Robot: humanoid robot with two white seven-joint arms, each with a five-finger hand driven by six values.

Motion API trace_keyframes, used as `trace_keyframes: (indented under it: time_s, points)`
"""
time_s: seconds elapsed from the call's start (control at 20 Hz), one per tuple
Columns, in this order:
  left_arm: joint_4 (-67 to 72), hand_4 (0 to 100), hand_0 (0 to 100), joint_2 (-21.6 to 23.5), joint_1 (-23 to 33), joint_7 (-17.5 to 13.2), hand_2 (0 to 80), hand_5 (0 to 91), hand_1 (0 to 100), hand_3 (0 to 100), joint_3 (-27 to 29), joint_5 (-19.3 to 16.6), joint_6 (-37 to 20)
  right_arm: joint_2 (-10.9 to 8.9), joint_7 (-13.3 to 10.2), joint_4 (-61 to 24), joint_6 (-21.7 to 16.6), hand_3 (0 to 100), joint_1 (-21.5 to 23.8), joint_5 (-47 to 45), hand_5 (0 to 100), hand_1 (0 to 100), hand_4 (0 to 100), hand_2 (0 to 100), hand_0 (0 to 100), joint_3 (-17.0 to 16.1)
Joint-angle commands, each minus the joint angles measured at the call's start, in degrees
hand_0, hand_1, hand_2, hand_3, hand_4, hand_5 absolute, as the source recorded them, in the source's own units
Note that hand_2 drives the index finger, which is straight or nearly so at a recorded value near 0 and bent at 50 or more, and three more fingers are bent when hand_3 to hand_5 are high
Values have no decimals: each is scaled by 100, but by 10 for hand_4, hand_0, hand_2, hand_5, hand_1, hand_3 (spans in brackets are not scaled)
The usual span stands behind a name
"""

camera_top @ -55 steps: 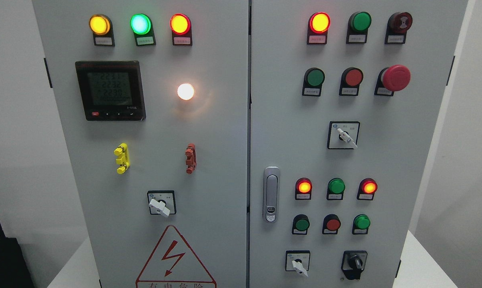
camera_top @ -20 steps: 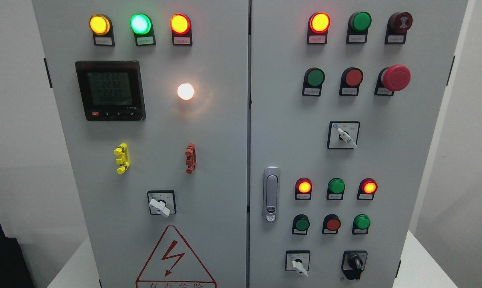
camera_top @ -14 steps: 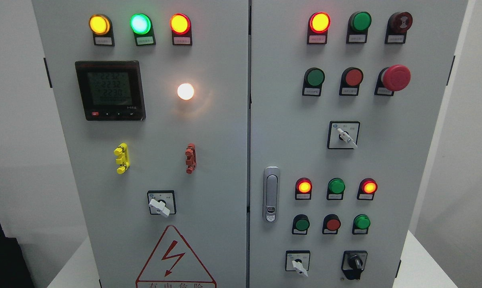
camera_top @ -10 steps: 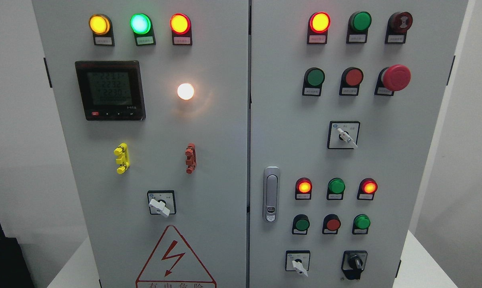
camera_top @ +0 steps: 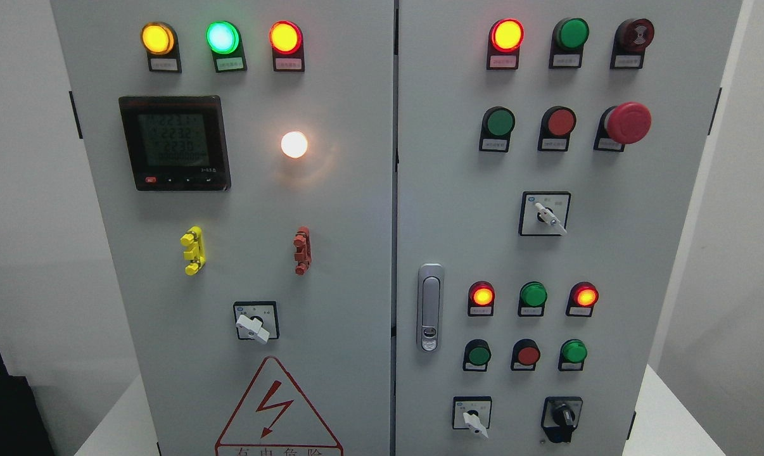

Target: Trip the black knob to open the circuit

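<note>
The black knob [camera_top: 562, 417] is a rotary switch at the lower right of the grey cabinet's right door [camera_top: 610, 266]. Its handle stands about upright. Neither of my hands nor any arm shows in the head view.
The right door also carries a white rotary switch [camera_top: 472, 419] left of the knob, lit red lamps [camera_top: 482, 296], green and red buttons, a red mushroom button [camera_top: 628, 123] and a silver door latch [camera_top: 430, 307]. The left door has a meter [camera_top: 175, 143] and more lamps. A black device [camera_top: 8, 411] stands at lower left.
</note>
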Motion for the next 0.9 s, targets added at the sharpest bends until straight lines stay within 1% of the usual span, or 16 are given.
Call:
trace_keyframes:
  time_s: [0.0,0.3,0.4,0.5,0.6,0.85]
  points:
    - [0,0,120,0,0,2,0,0,389,0,0,-132,8,16,-102,-1342,-12,0,19,-185,0,47,0,0,0,-124]
    - [0,0,120,0,0,2,0,0,389,0,0,-132,8,-36,-102,-2379,32,30,274,-440,0,45,0,0,0,-36]
    - [0,0,120,0,0,2,0,0,389,0,0,-132,8,-36,-102,-2616,50,39,318,-475,0,50,0,0,0,-36]
    - [0,0,120,0,0,2,0,0,389,0,0,-132,8,7,-102,-2836,50,52,335,-475,0,49,0,0,0,-71]
    - [0,0,120,0,0,2,0,0,389,0,0,-132,8,16,-102,-3108,50,83,423,-475,41,36,0,0,0,-71]
    - [0,0,120,0,0,2,0,0,389,0,0,-132,-1,8,-58,-3794,50,98,678,-475,66,28,18,0,0,-27]
